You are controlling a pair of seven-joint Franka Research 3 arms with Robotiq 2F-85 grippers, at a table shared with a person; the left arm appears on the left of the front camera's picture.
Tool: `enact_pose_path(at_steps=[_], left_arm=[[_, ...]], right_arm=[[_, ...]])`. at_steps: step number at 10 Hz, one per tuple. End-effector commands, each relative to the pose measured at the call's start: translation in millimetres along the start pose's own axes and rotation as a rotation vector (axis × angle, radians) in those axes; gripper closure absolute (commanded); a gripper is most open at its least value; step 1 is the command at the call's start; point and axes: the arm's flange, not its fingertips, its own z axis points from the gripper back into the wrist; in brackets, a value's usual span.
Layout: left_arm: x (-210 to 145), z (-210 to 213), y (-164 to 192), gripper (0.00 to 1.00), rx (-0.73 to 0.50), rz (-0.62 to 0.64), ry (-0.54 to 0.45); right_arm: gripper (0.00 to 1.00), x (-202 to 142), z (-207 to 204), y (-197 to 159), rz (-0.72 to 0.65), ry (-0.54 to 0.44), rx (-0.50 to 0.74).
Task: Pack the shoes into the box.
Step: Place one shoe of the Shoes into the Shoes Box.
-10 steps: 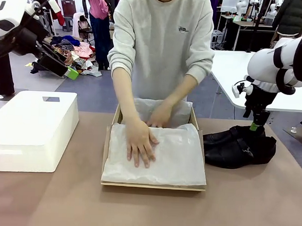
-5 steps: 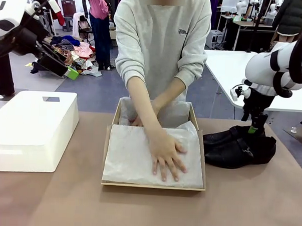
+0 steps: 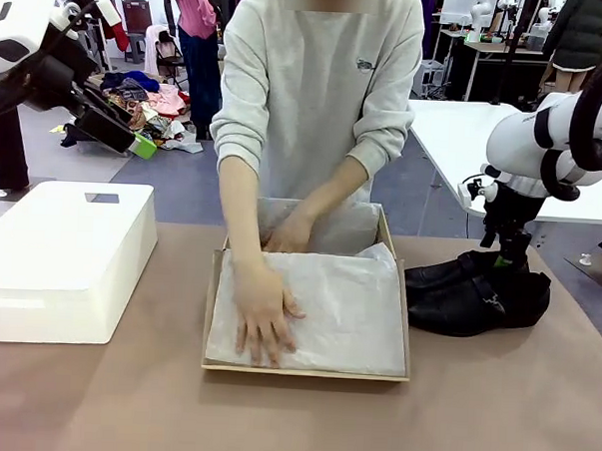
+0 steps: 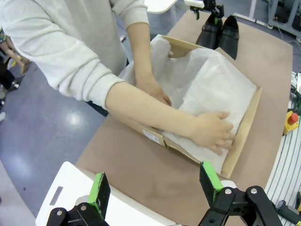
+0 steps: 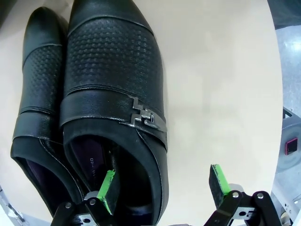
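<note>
White tissue (image 3: 342,307) and a person's hands (image 3: 262,322) fill the box (image 3: 305,370).

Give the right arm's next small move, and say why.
Probably lower the open right gripper and close on the side wall of the buckled black glossy leather dress shoe: its fingers straddle that wall. The person's hands press white tissue paper in the tan cardboard shoebox, so carrying over should wait.

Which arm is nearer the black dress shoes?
Right. The right arm holds its jaws open just above the dress shoes, at their heel ends; the left arm hangs raised over the white plastic box, beyond the shoebox.
</note>
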Motion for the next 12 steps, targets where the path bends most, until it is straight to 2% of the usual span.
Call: enact_pose_path(at_steps=[1,7,8,12], left_arm=[[0.4,0.3,0.3,0.0,-0.01,-0.002,-0.003],[0.4,0.3,0.3,0.0,-0.01,-0.002,-0.003],[0.4,0.3,0.3,0.0,-0.01,-0.002,-0.003],[0.4,0.3,0.3,0.0,-0.01,-0.002,-0.003]], right_arm=[[0.02,4.4,0.6,-10.1,-0.039,0.011,0.002],[0.97,4.2,0.8,-10.1,-0.07,0.023,0.016],[1.0,4.1,0.9,-10.4,-0.07,0.025,0.016],[1.0,3.6,2.0,-10.6,-0.074,0.026,0.016]])
